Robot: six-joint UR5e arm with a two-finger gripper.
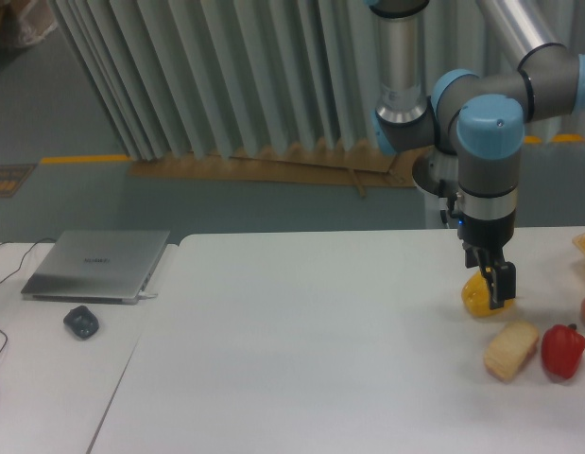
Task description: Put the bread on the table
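The bread (511, 349) lies on the table (301, 340) at the near right, just left of a red pepper (563, 349). The gripper (494, 284) hangs farther back over a yellow pepper (476, 296) — whether it is gripping it, cannot tell.

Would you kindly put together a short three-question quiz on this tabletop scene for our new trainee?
1. True or false: the bread lies on the table beside the red pepper.
2. Multiple choice: the pincer is right at which item? A) the laptop B) the yellow pepper C) the mouse
3. Fill in: the laptop's lid is ____.

Key
1. True; the bread is to the red pepper's left in the picture.
2. B; whether the pincer grips it cannot be told.
3. Closed.
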